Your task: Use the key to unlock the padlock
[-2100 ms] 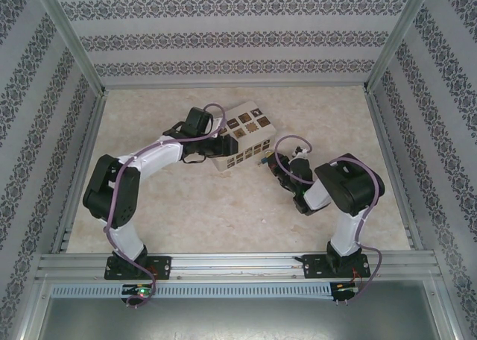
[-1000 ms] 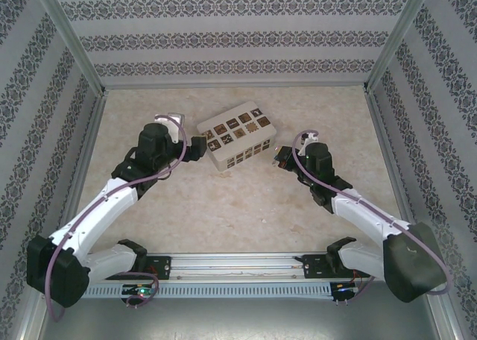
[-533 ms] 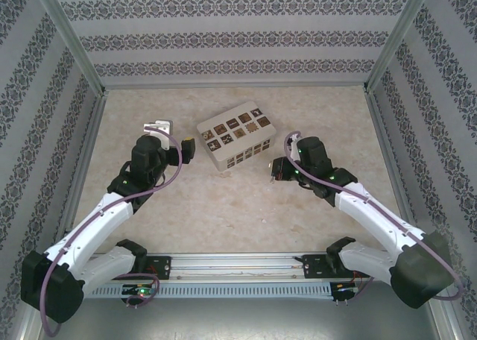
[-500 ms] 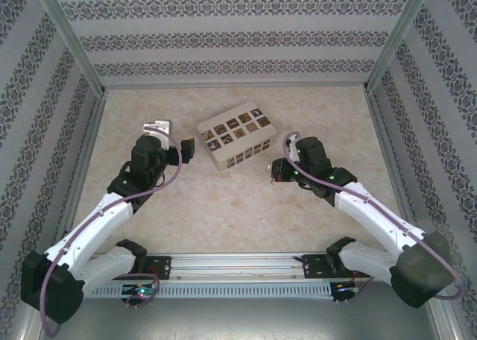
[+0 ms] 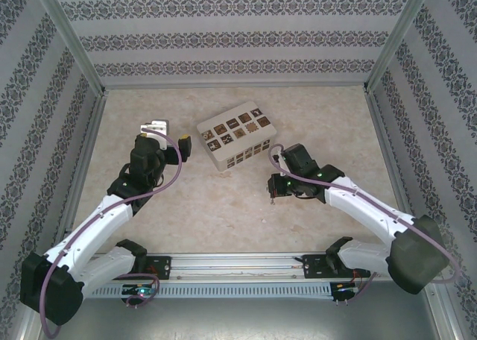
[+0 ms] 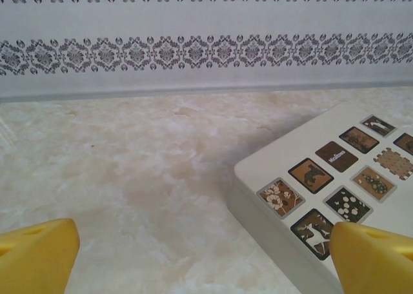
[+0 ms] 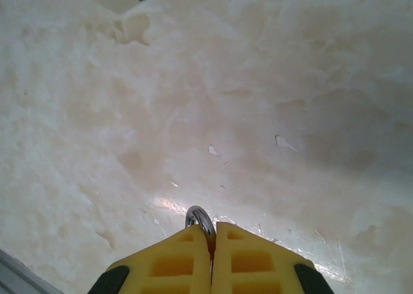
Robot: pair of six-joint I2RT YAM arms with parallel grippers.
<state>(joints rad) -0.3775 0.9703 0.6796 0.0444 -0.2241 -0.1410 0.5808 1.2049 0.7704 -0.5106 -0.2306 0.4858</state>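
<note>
Right hand [image 7: 211, 239] drawn back, clenching silver loop [image 7: 199, 218] in wrist view, left hand [image 6: 205, 252] released

The left arm [image 5: 97, 224] is lying folded low, its elbow sitting at the table's near left corner and its forearm angling up toward the far left. The left gripper [image 5: 170, 133] is holding its jaws wide apart, with yellow fingers [image 6: 39, 255] showing at both lower corners of the left wrist view. The right arm [image 5: 365, 206] is lying stretched from the near right corner toward the table's middle. The right gripper [image 5: 274, 187] is pointing down at the tabletop, its yellow fingers [image 7: 181, 262] pressing together and pinching a thin silver loop [image 7: 199, 216] at their tips.
</note>
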